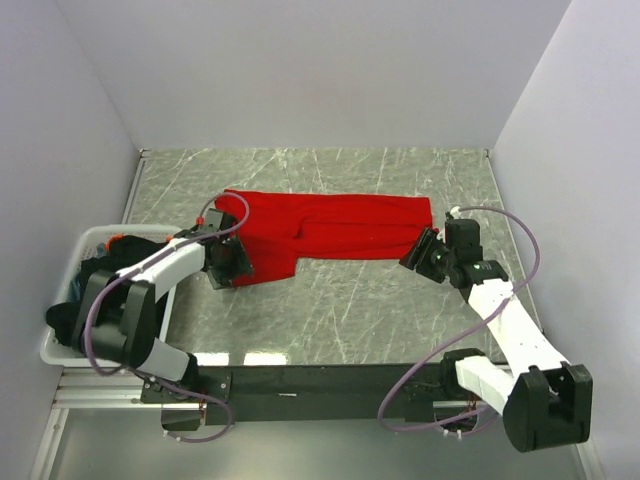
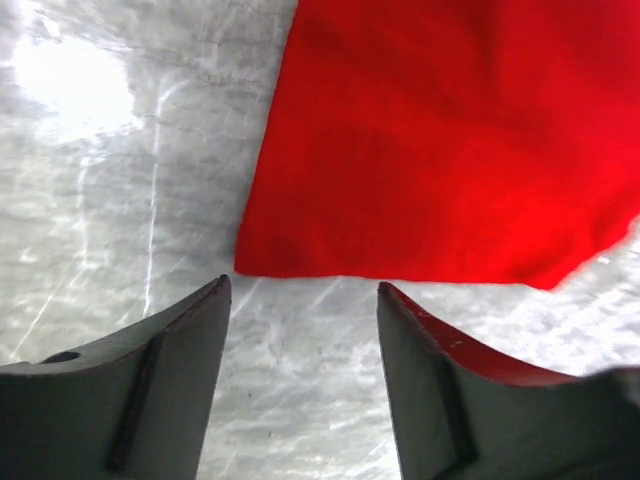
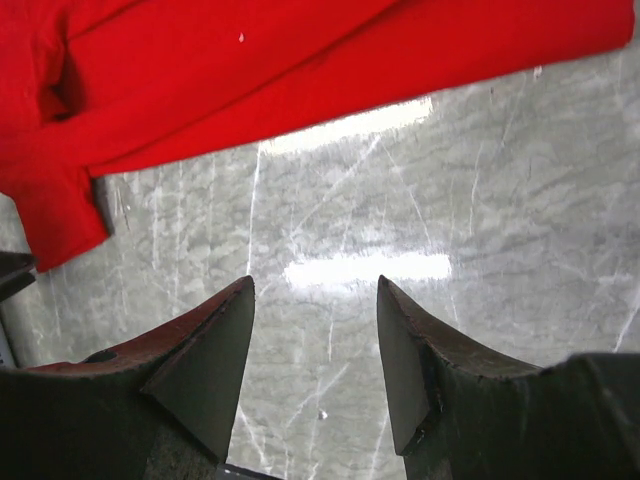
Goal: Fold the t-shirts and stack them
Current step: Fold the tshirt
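Observation:
The red t-shirt [image 1: 330, 232] lies folded into a long band across the middle of the marble table; it also shows in the left wrist view [image 2: 450, 150] and the right wrist view [image 3: 250, 70]. My left gripper [image 1: 232, 262] is open and empty at the band's left end, just short of its near corner [image 2: 304, 284]. My right gripper [image 1: 418, 252] is open and empty at the band's right end, over bare marble [image 3: 315, 285]. Black t-shirts [image 1: 100, 275] lie piled in the white basket at the left.
The white slotted basket [image 1: 75, 255] stands at the table's left edge beside the left arm. White walls close in the table at the back and both sides. Bare marble [image 1: 350, 310] lies between the shirt and the arm bases.

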Robot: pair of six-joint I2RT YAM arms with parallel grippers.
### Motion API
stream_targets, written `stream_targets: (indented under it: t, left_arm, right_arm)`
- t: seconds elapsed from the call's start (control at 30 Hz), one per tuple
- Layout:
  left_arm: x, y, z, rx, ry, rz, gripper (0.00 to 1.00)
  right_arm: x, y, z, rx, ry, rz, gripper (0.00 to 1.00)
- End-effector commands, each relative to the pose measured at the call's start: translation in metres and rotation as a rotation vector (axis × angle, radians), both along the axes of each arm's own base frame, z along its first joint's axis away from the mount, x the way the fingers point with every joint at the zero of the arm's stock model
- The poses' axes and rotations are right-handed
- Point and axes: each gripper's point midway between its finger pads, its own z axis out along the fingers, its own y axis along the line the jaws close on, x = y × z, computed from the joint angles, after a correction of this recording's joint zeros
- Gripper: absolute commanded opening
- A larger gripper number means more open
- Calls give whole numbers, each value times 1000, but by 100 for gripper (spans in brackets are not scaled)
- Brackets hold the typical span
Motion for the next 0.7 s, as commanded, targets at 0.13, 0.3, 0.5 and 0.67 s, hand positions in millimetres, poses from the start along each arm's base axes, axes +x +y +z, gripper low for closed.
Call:
stream_targets:
  t: [0.13, 0.3, 0.5, 0.67]
  left_arm:
    - [6, -7, -26, 25, 43, 24, 52]
    - [12, -12, -25, 12, 37, 27, 20]
    - [57, -23, 32, -14, -92, 13, 1]
    - [108, -33, 77, -33, -190, 11, 1]
  right_arm:
    - [-8, 2, 4, 9, -51, 12, 59]
    - [-8, 3, 2, 11, -48, 19, 59]
    - [-9, 2, 4, -1, -48, 26, 59]
    - [-10, 1, 6, -10, -47, 32, 59]
